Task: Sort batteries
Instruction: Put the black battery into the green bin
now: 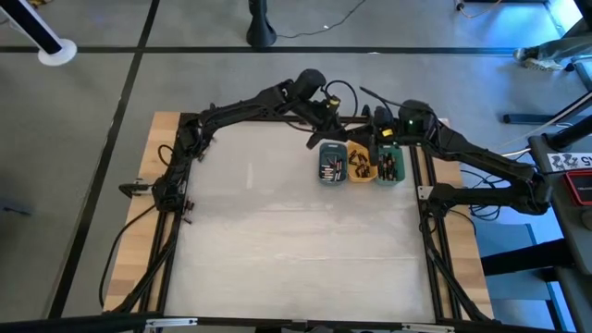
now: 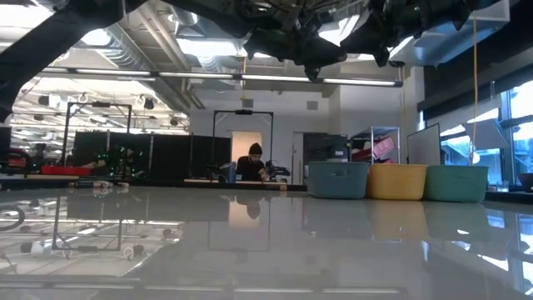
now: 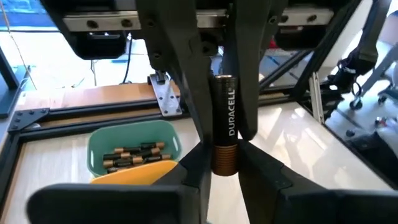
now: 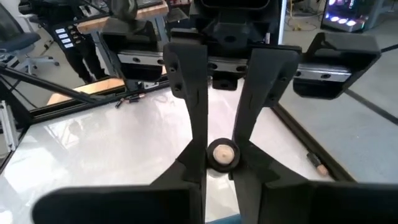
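Copper-and-black, a Duracell battery (image 3: 225, 124) stands lengthwise between the fingers of the left tool (image 3: 224, 163), which is clamped on it above the trays holding more batteries (image 3: 130, 155). The right tool (image 4: 222, 163) pinches the same battery (image 4: 222, 154) end-on at its fingertips. From above, both tools hover at the far edge of the white counter (image 1: 287, 231), over the row of slate-blue (image 1: 333, 164), orange (image 1: 361, 165) and green trays.

Dark jointed arms (image 1: 250, 106) trailing black cables.
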Controlling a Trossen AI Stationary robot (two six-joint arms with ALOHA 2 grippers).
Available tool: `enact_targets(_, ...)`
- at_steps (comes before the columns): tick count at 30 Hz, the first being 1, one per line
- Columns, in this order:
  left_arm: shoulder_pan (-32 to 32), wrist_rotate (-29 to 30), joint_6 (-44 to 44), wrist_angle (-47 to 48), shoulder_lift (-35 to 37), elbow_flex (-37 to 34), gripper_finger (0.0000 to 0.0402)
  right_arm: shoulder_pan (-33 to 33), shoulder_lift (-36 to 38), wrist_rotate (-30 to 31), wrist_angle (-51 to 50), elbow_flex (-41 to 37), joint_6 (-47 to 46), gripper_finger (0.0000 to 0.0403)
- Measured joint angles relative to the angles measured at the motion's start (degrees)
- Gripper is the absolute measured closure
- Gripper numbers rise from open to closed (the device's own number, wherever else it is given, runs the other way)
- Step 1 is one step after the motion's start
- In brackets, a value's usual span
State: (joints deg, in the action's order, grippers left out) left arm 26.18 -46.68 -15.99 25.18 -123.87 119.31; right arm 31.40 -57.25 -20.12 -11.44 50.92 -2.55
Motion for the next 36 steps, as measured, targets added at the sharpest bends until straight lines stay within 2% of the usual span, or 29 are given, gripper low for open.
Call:
enact_targets(2, 0.0, 1.4, -1.6, 2.1, 0.0, 0.0, 0.0318, 0.1, 0.1, 0.2, -1.7, 0.0, 0.0, 0.0358)
enact_targets(5, 0.0, 6.2, -2.2, 5.5, 0.0, 0.0, 0.0282, 0.2, 1.0, 3.8, -4.3, 0.0, 0.7, 0.0358)
enact_targets(10, 0.8, 21.4, -5.7, 13.4, 0.0, 0.0, 0.0231, 0.3, 3.3, 14.8, -10.7, 0.0, 1.4, 0.0358)
enact_targets(14, 1.8, 34.7, -8.1, 19.8, 0.0, 0.0, 0.0213, 0.7, 3.6, 24.6, -22.3, 0.0, -0.3, 0.0358)
enact_targets(16, 2.7, 38.0, -8.5, 21.8, -0.1, 0.0, 0.0211, 2.2, 3.0, 26.4, -28.6, 0.0, -2.5, 0.0358)
enact_targets(22, 6.1, 38.8, -8.2, 21.0, -0.8, -1.1, 0.021, 6.3, -1.6, 25.0, -41.8, -0.3, -6.3, 0.0358)
enact_targets(24, 7.2, 38.8, -7.3, 20.5, -0.9, -2.5, 0.021, 7.7, -2.8, 24.0, -40.6, -1.9, -6.2, 0.0358)
enact_targets(30, 9.2, 38.8, -3.9, 20.3, -0.9, -6.6, 0.021, 12.8, -6.2, 15.4, -34.5, -8.7, -4.7, 0.0358)
enact_targets(36, 9.1, 38.8, -4.1, 20.9, -1.0, -9.5, 0.021, 15.7, -9.8, 13.9, -35.7, -11.3, -5.0, 0.0357)
